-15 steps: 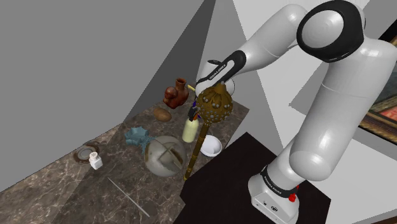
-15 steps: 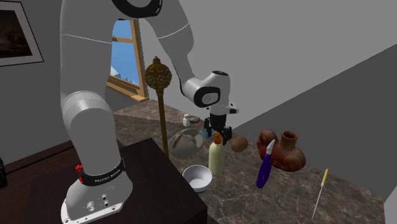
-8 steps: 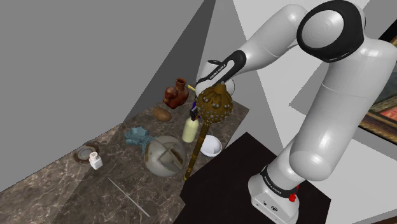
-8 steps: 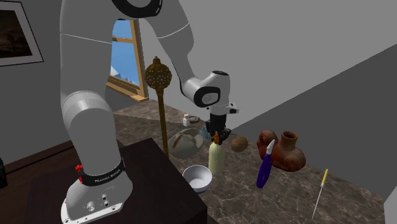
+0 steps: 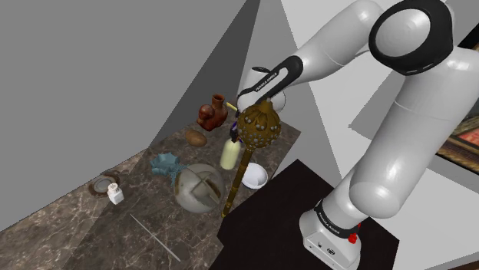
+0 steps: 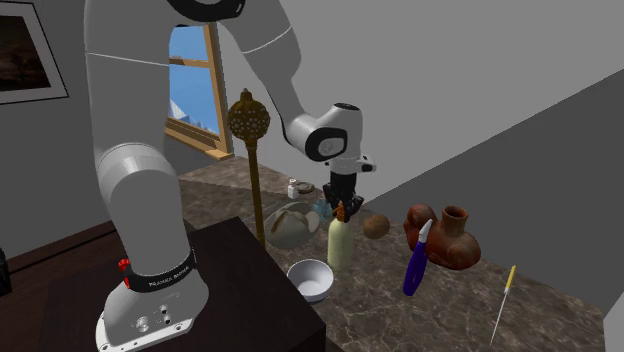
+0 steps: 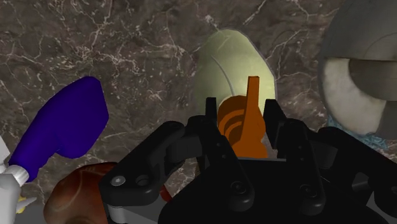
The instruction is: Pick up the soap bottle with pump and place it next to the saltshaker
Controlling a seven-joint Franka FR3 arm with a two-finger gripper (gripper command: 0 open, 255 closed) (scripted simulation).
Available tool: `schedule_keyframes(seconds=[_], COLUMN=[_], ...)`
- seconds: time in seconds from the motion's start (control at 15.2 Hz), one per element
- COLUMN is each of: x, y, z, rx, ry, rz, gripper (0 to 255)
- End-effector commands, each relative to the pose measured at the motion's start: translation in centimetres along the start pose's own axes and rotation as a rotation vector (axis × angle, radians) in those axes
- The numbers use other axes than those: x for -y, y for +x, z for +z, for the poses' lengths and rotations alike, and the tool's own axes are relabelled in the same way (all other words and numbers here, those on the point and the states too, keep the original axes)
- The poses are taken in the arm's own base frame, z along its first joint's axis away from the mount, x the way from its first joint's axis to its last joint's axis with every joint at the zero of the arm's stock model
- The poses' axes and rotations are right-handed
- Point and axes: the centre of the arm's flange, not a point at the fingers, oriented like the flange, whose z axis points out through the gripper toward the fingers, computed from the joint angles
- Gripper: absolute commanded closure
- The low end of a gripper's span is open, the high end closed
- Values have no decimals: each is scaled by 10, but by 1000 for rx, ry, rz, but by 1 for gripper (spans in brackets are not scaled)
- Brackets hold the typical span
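Observation:
The soap bottle (image 6: 340,247) has a pale yellow-green body (image 7: 232,63) and an orange pump (image 7: 243,121). It stands upright near the marble counter's edge (image 5: 229,156), at or barely above the surface. My black gripper (image 6: 340,207) comes down from above and is shut on the pump, which sits clasped between the fingers (image 7: 213,114). The gripper (image 7: 243,109) is right over the bottle. The small white saltshaker (image 5: 115,193) stands far off toward the shoulder view's left, seen behind the arm in the second exterior view (image 6: 294,188).
A tall gold knobbed staff (image 5: 256,126) stands right beside the bottle, with a white bowl (image 5: 256,176) and a round grey vessel (image 5: 201,186) close by. A blue-handled brush (image 6: 417,260), a brown jug (image 6: 445,238) and a brown ball (image 6: 376,226) lie on the other side.
The fingers went from open around the pump to shut on it. Since then the arm has risen a little, and the bottle with it.

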Motion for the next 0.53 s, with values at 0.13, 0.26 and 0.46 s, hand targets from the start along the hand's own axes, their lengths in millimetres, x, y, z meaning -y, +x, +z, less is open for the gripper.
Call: schedule_keyframes(seconds=[0.13, 0.26, 0.46], x=[1, 1, 1], y=[0, 0, 1], z=[-21, -32, -48], rx=[0, 0, 0], ry=[0, 0, 0], rz=[0, 0, 0], gripper=[255, 255, 255])
